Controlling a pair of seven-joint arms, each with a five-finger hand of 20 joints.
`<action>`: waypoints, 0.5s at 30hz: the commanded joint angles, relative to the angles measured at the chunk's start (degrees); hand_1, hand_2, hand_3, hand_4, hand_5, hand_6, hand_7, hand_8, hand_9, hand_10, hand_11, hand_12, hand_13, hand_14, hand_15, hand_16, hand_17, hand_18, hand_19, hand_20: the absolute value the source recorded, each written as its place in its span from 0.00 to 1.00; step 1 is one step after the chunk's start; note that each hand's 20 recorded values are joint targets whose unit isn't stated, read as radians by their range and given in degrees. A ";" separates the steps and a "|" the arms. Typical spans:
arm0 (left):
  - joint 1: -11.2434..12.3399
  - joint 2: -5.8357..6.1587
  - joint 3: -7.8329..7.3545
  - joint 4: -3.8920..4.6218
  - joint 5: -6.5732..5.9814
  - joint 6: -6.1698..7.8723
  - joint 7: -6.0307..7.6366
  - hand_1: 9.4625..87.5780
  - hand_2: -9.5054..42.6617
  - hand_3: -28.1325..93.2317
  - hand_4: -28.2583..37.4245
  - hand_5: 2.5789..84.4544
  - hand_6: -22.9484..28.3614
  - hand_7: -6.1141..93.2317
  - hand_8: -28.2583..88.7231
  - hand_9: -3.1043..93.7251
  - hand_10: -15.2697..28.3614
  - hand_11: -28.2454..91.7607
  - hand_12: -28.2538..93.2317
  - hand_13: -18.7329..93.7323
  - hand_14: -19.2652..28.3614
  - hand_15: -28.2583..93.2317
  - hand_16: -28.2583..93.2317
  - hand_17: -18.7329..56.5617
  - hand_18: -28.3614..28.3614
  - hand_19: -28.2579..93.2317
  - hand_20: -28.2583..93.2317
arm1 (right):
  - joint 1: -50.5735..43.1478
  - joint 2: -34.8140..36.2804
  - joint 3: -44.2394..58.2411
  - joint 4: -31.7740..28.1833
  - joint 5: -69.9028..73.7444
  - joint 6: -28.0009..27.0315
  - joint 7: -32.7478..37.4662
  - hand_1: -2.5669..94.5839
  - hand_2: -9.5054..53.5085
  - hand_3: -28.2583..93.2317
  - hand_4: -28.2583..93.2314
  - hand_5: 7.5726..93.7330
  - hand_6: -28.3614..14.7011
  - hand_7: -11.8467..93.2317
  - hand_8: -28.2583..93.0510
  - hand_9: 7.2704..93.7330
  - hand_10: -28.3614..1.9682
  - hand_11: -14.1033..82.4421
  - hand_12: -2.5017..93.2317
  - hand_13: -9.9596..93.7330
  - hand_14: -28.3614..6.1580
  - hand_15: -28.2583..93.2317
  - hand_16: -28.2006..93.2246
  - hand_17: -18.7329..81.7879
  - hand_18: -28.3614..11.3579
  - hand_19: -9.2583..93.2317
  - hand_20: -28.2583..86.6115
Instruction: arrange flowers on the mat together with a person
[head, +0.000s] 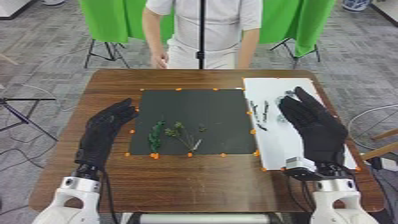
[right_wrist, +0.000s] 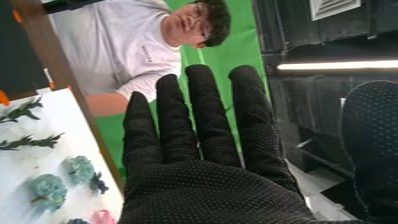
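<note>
At three o'clock of the mat (head: 195, 105), the right hand (head: 320, 131), fingers straight, slightly spread, hangs over the sheet (head: 265, 89), probably to choose flowers (right_wrist: 48, 188); sprigs (head: 156, 136) lie at the mat's seven o'clock.

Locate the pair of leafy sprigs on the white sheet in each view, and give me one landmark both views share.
Head view: the leafy sprigs lie right of the dark mat, left of the right hand.
Right wrist view: they lie between the dark mat and the blue-green flowers.
Shared landmark: the white sheet under them.
</note>
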 joint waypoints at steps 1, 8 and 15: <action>-0.14 -0.22 0.17 0.44 0.65 -1.69 -1.06 0.22 0.05 0.77 0.17 0.53 0.51 0.19 0.20 0.47 0.63 0.37 0.36 0.47 0.76 0.33 0.29 0.33 0.73 0.28 0.40 | -0.19 -0.34 -0.71 0.55 -0.64 -0.54 2.01 0.12 0.23 0.88 0.12 0.45 0.64 0.20 0.17 0.46 0.43 0.20 0.15 0.42 0.40 0.32 0.35 0.37 0.38 0.11 0.49; -0.67 -0.15 0.30 0.81 0.66 -2.20 -1.06 0.22 0.04 0.77 0.17 0.53 0.51 0.19 0.20 0.47 0.63 0.36 0.36 0.47 0.76 0.33 0.29 0.32 0.73 0.28 0.40 | 0.01 -0.08 -1.03 0.41 -0.44 0.73 3.02 0.13 0.24 0.88 0.12 0.47 0.64 0.20 0.17 0.48 0.42 0.21 0.16 0.44 0.38 0.32 0.36 0.38 0.38 0.12 0.49; -0.60 -0.31 0.17 0.90 0.44 -1.98 -1.41 0.22 0.05 0.77 0.16 0.53 0.51 0.19 0.20 0.47 0.64 0.36 0.36 0.47 0.76 0.33 0.29 0.32 0.73 0.28 0.40 | 0.19 -0.12 -0.99 0.37 -0.29 1.40 3.18 0.13 0.25 0.87 0.12 0.47 0.63 0.20 0.17 0.48 0.42 0.21 0.16 0.45 0.38 0.33 0.36 0.38 0.37 0.13 0.49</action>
